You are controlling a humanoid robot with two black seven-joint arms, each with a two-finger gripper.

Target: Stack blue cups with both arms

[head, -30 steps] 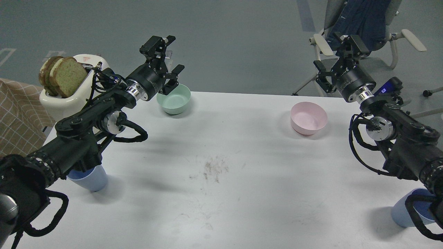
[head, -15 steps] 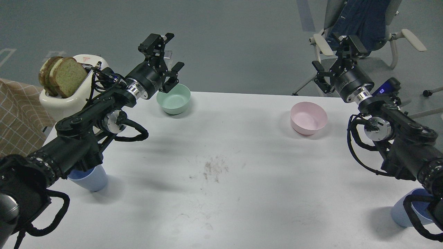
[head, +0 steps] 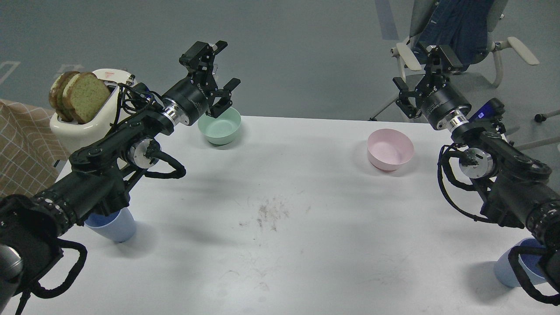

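Cups were both still on the worktop (head: 306,271) and far from each other: the left blue cup (head: 114,225) stood at the near left, partly hidden under the left arm, and the right blue cup (head: 509,269) stood at the near right corner, half covered by the right arm and its cable. Neither cup had moved in the last second, and nothing touched them.

What changed was small. The left pincer (head: 216,65) had drifted a little to the right, and it hung above the far edge of the worktop, just over the mint-green bowl (head: 219,127), with its fingers apart and nothing between them. The right pincer (head: 420,70) had shifted slightly to the left, beyond the pink bowl (head: 390,148); its fingers were also apart and empty.

Both pincers were well apart from the cups, so I judge that the task was only at its start and no grasp was yet prepared. Each arm would need to come back toward the near side to reach its cup. The toaster (head: 85,127) with bread stood far left, outside the work.
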